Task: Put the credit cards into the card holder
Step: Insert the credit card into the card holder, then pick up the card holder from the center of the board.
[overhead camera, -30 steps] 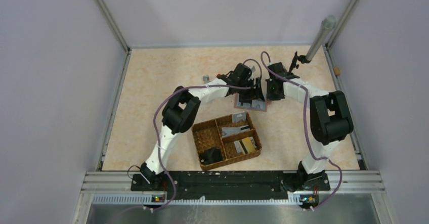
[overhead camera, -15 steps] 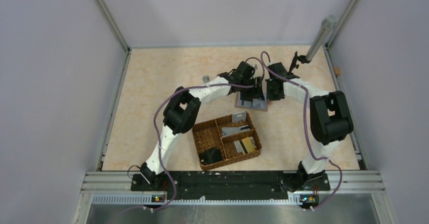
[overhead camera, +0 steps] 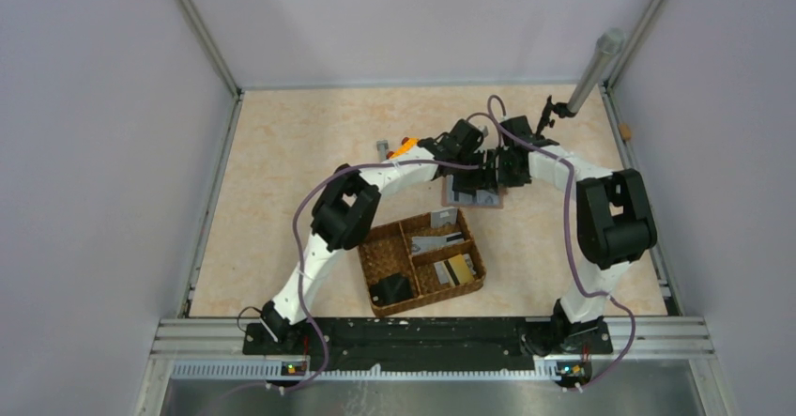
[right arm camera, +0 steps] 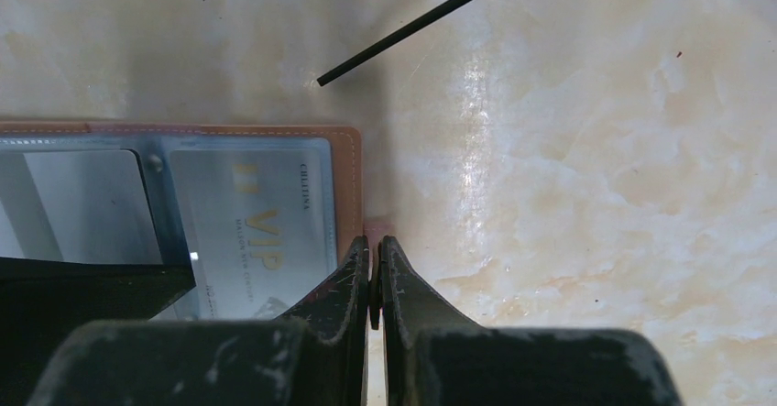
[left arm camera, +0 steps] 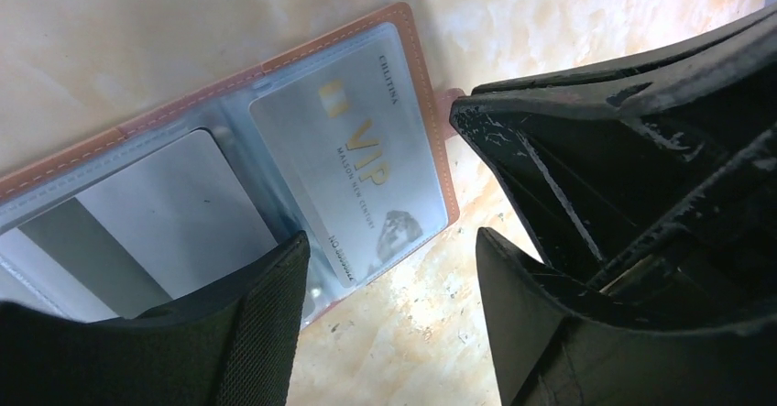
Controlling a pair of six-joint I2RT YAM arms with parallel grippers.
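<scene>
The brown card holder (overhead camera: pixel 457 194) lies open on the table, its clear sleeves up. A silver VIP credit card (left arm camera: pixel 353 163) sits in its end sleeve, and another grey card (left arm camera: pixel 174 204) in the sleeve beside it. My left gripper (left arm camera: pixel 389 278) is open, one finger over the holder and one over bare table. My right gripper (right arm camera: pixel 376 259) is shut at the holder's brown edge (right arm camera: pixel 346 186), pinching its small tab. More credit cards, grey (overhead camera: pixel 436 242) and gold (overhead camera: pixel 462 268), lie in the woven basket (overhead camera: pixel 375 247).
A black blocky object (overhead camera: pixel 390 289) sits in the basket's left compartment. A small grey object (overhead camera: pixel 382 144) lies behind the left arm. A grey pole (overhead camera: pixel 593 70) stands at the back right. A thin black rod (right arm camera: pixel 412 21) ends over bare table behind the holder.
The left wrist has shifted right and closer to the right gripper. The card holder has slid slightly right. The right arm has barely moved.
</scene>
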